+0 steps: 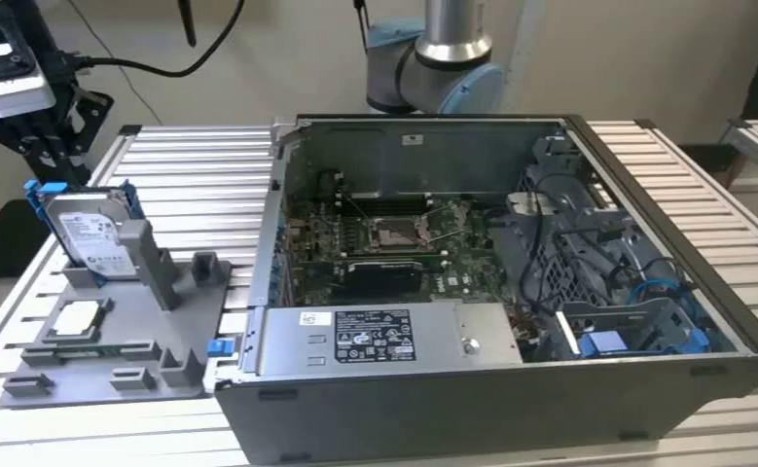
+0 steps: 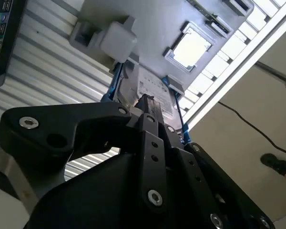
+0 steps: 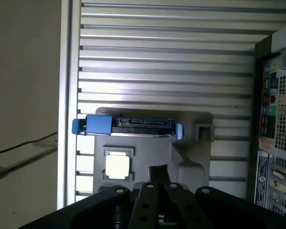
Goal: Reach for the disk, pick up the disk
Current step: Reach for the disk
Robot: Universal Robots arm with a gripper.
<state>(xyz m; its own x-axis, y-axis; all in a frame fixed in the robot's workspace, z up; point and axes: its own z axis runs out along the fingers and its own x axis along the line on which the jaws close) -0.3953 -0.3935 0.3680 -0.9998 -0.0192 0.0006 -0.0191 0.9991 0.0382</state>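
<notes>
The reach is judged to be well advanced, while the pick-up is not yet done. In the exterior view the black gripper (image 1: 49, 156) is seen over the top edge of the disk, a flat rectangular silver-grey hard drive edged by a bright blue plastic frame (image 1: 93, 232). No grip on the disk is visible. The gripper is seen to be closed.

The disk is located on the exterior view's left, beside the open grey computer case (image 1: 483, 243). It is held upright on its edge in a slot of a grey moulded fixture plate (image 1: 132, 365), which lies on the slatted aluminium table (image 1: 184, 165). Its weight is carried by the fixture alone — lifting is therefore left to do.

In the first wrist view the disk (image 3: 128, 125) is presented edge-on, with its dark connector strip between the blue frame ends, and the gripper (image 3: 157, 169) is roughly in line with it. In the second wrist view the gripper (image 2: 145, 101) is shown in front of the labelled face of the disk (image 2: 155, 88).

A white printed label is carried on the broad face of the disk, and the blue frame runs along both long sides. A small flat silver square chip (image 1: 78, 316) is seated in a recess of the same fixture, near the disk — it is not the target.
</notes>
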